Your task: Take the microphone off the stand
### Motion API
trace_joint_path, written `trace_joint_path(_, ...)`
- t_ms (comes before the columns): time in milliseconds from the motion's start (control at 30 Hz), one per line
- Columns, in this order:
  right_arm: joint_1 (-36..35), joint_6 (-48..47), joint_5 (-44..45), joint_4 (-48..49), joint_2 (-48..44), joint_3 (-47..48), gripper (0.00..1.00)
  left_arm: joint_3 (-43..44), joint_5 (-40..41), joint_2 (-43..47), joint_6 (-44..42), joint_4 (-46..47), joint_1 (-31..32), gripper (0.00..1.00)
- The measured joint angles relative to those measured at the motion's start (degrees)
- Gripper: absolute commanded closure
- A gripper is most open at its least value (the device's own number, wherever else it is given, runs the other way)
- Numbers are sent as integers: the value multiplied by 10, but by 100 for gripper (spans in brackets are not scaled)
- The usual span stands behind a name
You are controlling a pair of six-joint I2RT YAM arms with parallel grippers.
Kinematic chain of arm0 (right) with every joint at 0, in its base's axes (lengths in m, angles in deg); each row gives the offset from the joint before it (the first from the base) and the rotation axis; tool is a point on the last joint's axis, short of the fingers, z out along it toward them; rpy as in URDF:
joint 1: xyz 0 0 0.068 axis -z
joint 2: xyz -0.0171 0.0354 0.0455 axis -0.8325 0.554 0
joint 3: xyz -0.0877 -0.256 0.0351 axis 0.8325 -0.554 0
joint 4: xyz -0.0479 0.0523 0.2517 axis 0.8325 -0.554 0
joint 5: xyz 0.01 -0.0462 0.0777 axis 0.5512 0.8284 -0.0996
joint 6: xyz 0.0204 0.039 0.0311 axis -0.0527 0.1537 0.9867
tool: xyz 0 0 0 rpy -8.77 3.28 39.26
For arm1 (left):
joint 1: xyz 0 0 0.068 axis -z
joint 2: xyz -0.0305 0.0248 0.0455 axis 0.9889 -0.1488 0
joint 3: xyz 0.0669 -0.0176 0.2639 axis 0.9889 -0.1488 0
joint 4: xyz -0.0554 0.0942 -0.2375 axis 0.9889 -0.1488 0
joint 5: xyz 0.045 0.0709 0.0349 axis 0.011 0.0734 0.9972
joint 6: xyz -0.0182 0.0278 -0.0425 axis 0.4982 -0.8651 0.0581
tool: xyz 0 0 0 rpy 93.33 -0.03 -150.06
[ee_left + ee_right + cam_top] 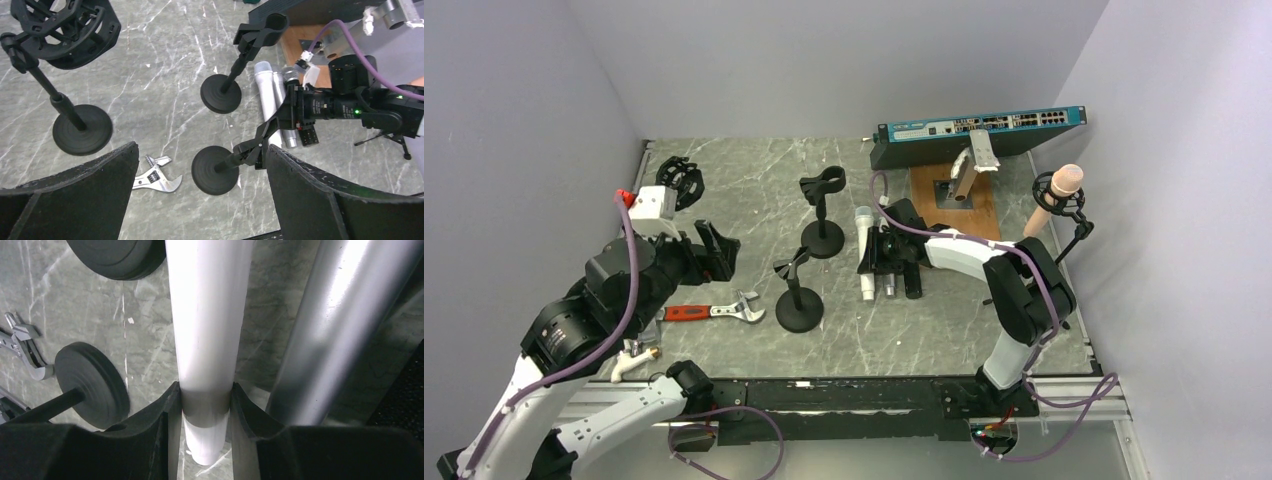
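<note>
No text legible anywhere; network switch point(979, 128) has small markings on its front face, too tiny to read.

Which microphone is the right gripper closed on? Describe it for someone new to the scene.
From the blue network switch at the far edge of the table, come toward the arms to the right gripper. Three microphones are side by side there. It grips the white microphone, the one nearest the black stands, not the silver microphone beside it.
</note>
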Motion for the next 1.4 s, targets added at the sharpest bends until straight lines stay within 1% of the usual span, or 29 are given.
trace_joint_path(100,0,0,7,1,3,1,83,0,11,-2,0,-9,0,1)
trace_joint_path(267,0,1,8,8,18,4,68,0,21,-28,-1,-26,0,1)
trace_joint_path(400,0,1,8,10,19,4,57,21,37,-80,0,-61,-2,1)
trace_joint_path(500,0,0,9,10,19,4,53,56,37,-118,-4,-80,-28,1)
trace_joint_path(567,0,0,9,12,19,4,52,73,21,-135,-16,-77,-68,1)
trace_joint_path(767,-1,-2,9,10,18,5,47,112,-78,-145,-58,-72,-225,1)
trace_joint_path(900,-8,-10,9,-2,-14,5,45,140,-125,-161,-76,-48,-309,1)
trace_joint_path(1000,-13,-16,7,-10,-69,5,41,143,-151,-170,-82,-29,-378,8)
trace_joint_path(1067,-16,-21,4,-14,-112,7,39,140,-170,-177,-83,-14,-430,14)
trace_joint_path(1200,-17,-31,5,-16,-178,14,38,125,-231,-185,-78,24,-549,25)
trace_joint_path(1300,-17,-39,5,-21,-201,17,37,115,-290,-197,-68,57,-612,33)
trace_joint_path(1400,-17,-42,5,-31,-205,16,35,95,-354,-215,-53,96,-658,42)
